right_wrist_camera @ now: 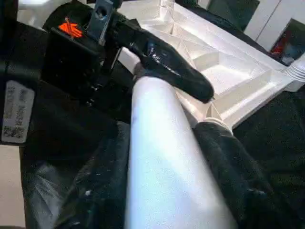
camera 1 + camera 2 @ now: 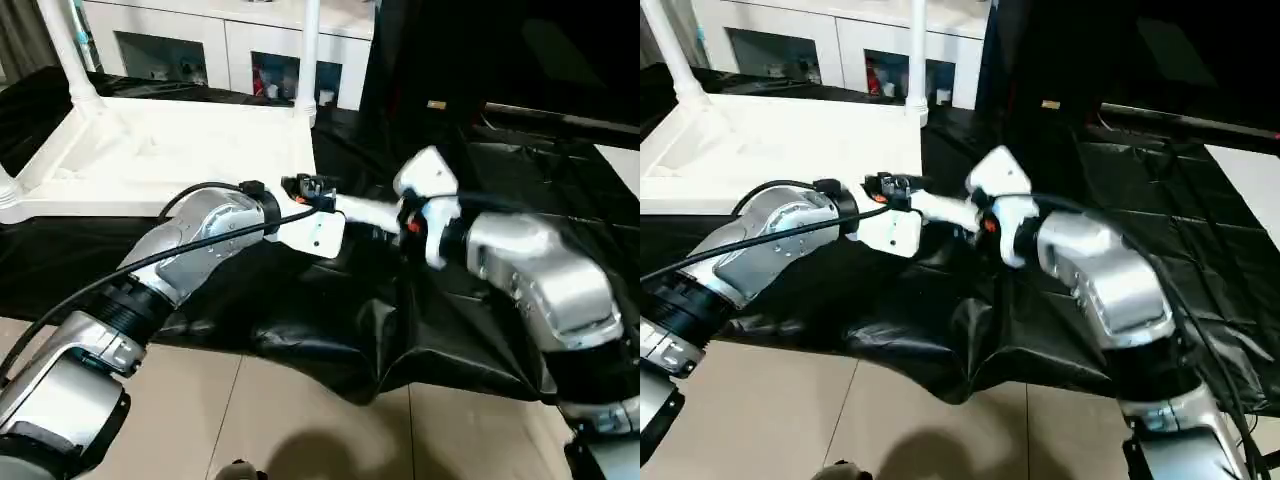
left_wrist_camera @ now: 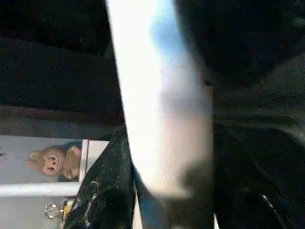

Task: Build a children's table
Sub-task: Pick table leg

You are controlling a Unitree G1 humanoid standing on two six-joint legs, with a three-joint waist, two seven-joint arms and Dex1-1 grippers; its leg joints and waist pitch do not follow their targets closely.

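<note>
The white tabletop [image 2: 180, 140] lies upside down at the back left, its ribbed underside [image 1: 214, 71] facing up. Two white legs [image 2: 308, 50] [image 2: 72, 45] stand upright in its far corner sockets. A loose white leg [image 2: 365, 208] hangs roughly level in front of the tabletop's near right corner, spanning both grippers. My left gripper [image 2: 318, 195] is closing on its far end, with one black finger [image 1: 167, 62] lying across the tube [image 1: 162, 157]. My right gripper [image 2: 405, 215] sits around the other end. The same leg [image 3: 157, 95] shows close up in the left wrist view.
A black cloth [image 2: 300, 320] covers the floor under the work, with bare tiles [image 2: 250, 420] nearer me. A white cabinet with glass doors [image 2: 170, 50] stands behind the tabletop. Dark furniture [image 2: 540, 60] rises at the back right. A toy monkey [image 3: 52, 160] sits in the cabinet.
</note>
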